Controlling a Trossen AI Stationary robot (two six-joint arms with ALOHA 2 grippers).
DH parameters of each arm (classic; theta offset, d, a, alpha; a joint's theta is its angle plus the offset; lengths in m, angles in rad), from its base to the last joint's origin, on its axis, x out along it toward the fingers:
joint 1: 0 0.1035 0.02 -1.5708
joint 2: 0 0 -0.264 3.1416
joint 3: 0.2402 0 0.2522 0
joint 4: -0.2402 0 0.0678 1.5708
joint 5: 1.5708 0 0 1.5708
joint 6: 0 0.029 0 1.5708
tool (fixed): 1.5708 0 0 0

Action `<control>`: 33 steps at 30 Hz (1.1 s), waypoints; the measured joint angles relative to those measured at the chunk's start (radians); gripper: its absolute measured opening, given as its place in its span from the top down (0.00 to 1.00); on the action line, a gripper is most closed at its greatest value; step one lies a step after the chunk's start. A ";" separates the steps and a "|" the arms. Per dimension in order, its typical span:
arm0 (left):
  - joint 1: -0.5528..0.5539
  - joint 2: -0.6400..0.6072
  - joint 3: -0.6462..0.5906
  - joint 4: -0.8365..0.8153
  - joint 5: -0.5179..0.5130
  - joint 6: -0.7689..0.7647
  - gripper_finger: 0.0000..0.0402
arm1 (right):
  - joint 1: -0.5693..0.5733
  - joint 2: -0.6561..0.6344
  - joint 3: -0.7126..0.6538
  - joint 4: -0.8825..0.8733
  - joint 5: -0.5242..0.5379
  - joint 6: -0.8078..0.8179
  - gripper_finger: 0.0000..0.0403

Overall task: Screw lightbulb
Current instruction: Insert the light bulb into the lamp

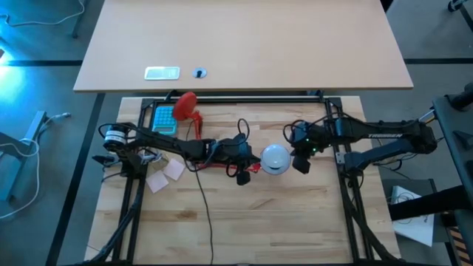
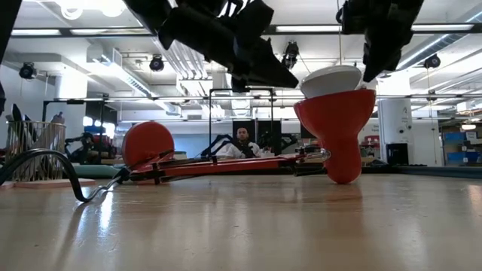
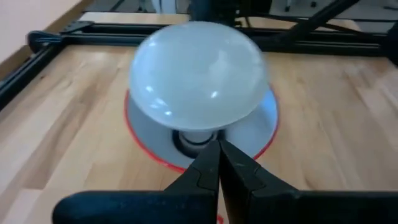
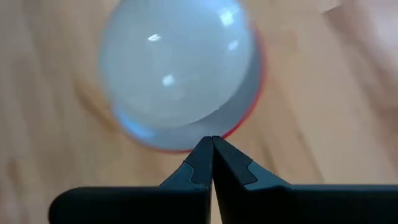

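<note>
From above, the lightbulb (image 1: 276,158) sits in the red lamp shade (image 1: 276,169) on the table (image 1: 295,222), between the left pincer (image 1: 248,171) and right pincer (image 1: 301,161). Both wrist views show the pincers pinched closed, empty. The bulb looks light, slippery and fragile; grip its round sides.

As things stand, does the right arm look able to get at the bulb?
Probably yes. The bulb sits in the red shade, its dome exposed, and the right end effector is just beside it with nothing between. Its fingers are shut, though, so it must open first.
</note>
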 joint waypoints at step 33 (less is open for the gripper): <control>-0.013 -0.005 0.007 -0.040 0.019 0.032 1.00 | -0.020 0.032 0.035 0.029 0.031 -0.071 1.00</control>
